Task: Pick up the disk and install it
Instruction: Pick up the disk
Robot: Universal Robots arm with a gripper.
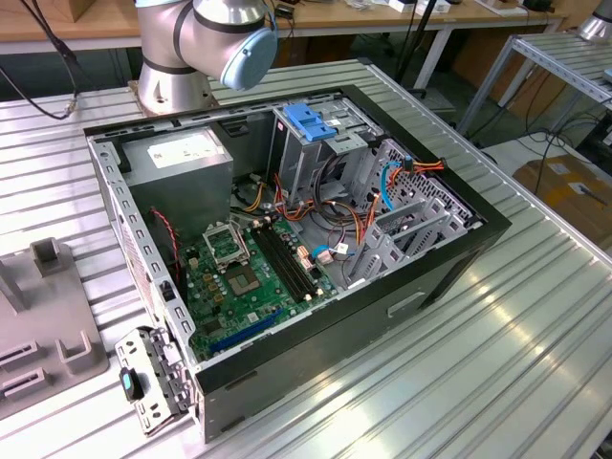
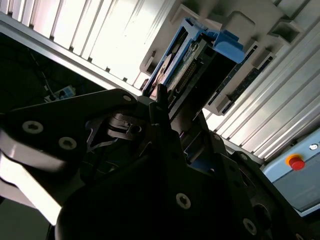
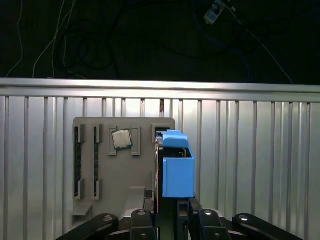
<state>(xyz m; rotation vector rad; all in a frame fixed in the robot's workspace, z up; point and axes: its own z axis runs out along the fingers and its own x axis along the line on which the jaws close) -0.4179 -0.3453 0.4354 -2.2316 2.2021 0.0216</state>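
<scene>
Ribbed aluminium tabletop (image 1: 497, 354), wooden workbenches (image 1: 57, 24) beyond it, metal rack (image 1: 564, 62), cardboard box (image 1: 569, 186) on the floor

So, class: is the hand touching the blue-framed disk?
Yes: in the first wrist view the hand holds the disk between its fingers.

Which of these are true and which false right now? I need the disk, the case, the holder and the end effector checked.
1. The disk is held above the grey holder. True.
2. The computer case lies open, motherboard showing. True.
3. The disk sits inside the case. False: it is in the gripper, above the holder.
4. The holder recess beside the disk is empty. False: a processor chip lies in it.
5. The end effector hangs over the case. False: it holds the disk.
</scene>
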